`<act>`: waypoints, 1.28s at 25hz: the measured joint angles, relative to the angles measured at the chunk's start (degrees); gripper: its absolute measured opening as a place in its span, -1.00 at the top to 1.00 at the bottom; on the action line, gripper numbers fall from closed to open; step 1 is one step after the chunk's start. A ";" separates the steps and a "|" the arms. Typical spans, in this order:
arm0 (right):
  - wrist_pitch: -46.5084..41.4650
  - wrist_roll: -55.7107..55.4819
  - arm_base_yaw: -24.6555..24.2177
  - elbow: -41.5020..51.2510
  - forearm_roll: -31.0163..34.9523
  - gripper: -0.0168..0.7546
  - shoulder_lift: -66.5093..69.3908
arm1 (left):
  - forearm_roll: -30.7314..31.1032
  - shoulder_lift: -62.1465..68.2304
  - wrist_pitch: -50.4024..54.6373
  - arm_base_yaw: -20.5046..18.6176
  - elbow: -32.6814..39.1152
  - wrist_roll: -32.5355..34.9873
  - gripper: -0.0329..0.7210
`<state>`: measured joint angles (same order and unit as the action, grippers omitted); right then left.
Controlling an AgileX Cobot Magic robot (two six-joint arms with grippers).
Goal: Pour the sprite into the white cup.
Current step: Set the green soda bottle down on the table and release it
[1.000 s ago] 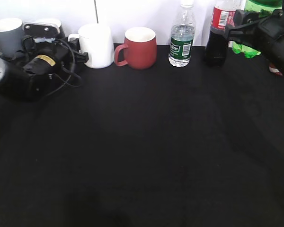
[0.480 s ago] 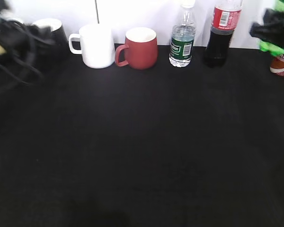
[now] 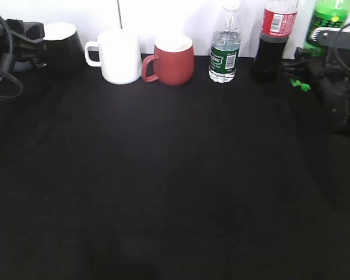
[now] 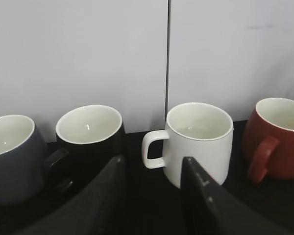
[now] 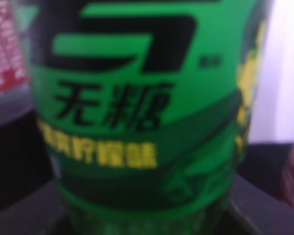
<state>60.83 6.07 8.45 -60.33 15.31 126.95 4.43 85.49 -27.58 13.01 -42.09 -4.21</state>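
Fingers of the left gripper (image 4: 152, 196) stand apart with nothing between them, aimed at the gap between the black cup (image 4: 90, 128) and the white cup (image 4: 198, 142); the grey cup (image 4: 12, 156) sits furthest left. Half a second ago this arm was a blur at the far left edge of the outside view; a second ago it lay right against the white cup's handle. Now it has drawn back to the corner and the white cup (image 3: 118, 56) stands free and upright at the back of the table (image 3: 163, 175), its handle turned left. The red cup (image 3: 172, 58) is just beside it, handle almost touching it, then the small water bottle (image 3: 224, 49) and the cola bottle (image 3: 271, 41).

At the far right, the sprite (image 3: 325, 26) shows only its upper part behind the right arm (image 3: 332, 87). In the right wrist view its green label (image 5: 142, 112) fills the picture, blurred with nearness. The arm has come down lower, still to the right of the cola bottle. Its fingers are closed on the sprite.

So setting the bottle back down on the table seems the step in hand. The pouring is already done.
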 joint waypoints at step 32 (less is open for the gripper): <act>8.17 0.47 -0.80 13.58 -4.10 -0.68 -3.89 | 0.14 -0.29 3.64 0.00 0.00 -0.02 0.10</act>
<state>69.00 6.54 7.65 -46.74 11.21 123.07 4.57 85.20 -23.94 13.01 -42.09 -4.23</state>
